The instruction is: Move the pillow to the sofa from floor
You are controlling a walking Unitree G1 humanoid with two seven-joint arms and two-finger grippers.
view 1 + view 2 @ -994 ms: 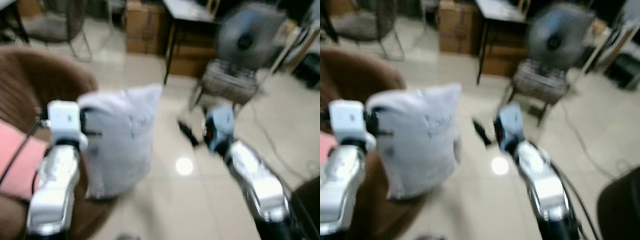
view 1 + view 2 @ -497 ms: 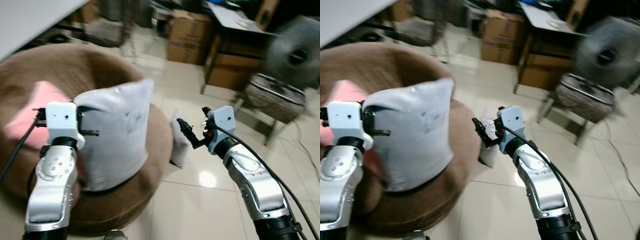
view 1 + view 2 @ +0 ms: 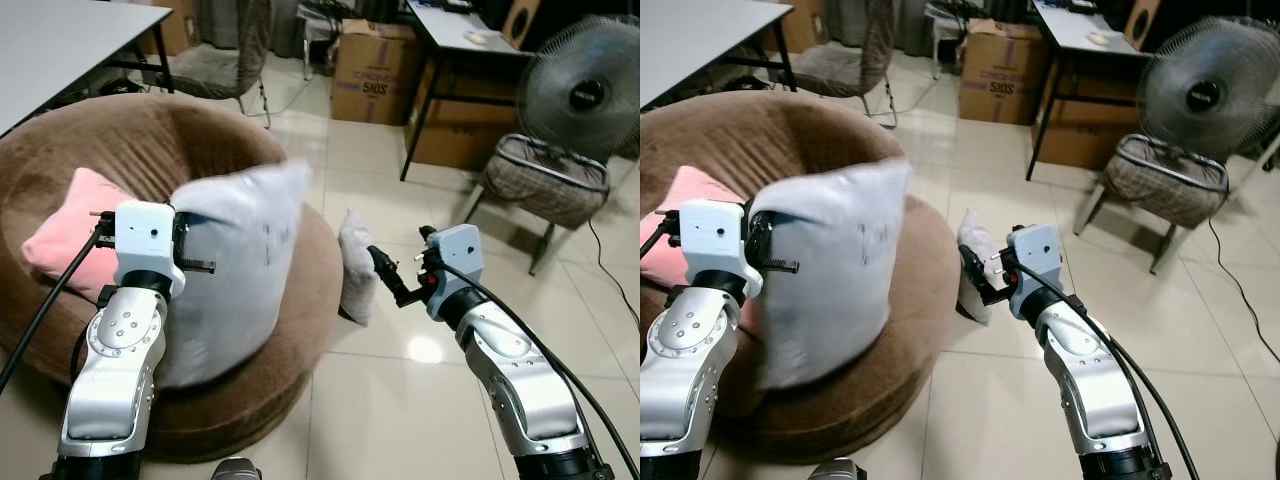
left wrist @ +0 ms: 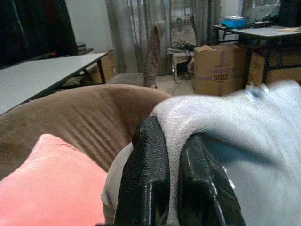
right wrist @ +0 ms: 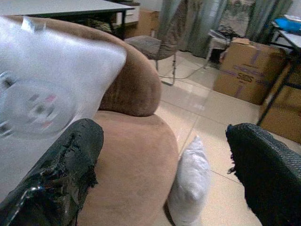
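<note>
Tiled room, cardboard box [image 3: 374, 58] reading "510S" at the back. Left gripper [image 4: 176, 183] pinches the white pillow [image 3: 240, 270] above the brown round sofa [image 3: 200, 150]; right gripper [image 5: 164, 174] spread wide, empty, near a small pillow [image 3: 356, 265] on the floor.

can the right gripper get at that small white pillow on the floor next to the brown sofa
Probably yes. The right gripper is open and empty, pointed toward the small white pillow leaning against the brown sofa, with only bare floor between. The left gripper is busy pinching the large white pillow.
</note>
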